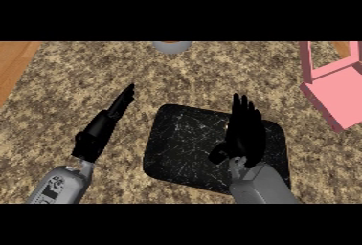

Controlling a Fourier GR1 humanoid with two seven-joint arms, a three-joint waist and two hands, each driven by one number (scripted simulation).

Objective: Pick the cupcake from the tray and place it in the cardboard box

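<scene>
Cupcake: not visible anywhere on the tray; its place, its long axis and which way it points cannot be told, and it may lie hidden under the right hand.
Tray point(185, 143): black, square with rounded corners and pale scratch marks, lying flat on the counter, turned slightly so its corners sit off the view's axes.
Right hand point(242, 131): over the tray's right half, fingers straight and held together, pointing away from the robot, thumb out to the left; released, nothing seen in its grasp.
Left hand point(113, 114): left of the tray and apart from it, over bare counter, fingers straight and pointing up and to the right; released, resting.
Box point(332, 91): pink, at the right edge, well apart from the tray, partly cut off.
Counter point(84, 67): speckled brown stone.
Grey round object point(173, 46): at the top edge, mostly cut off.
</scene>
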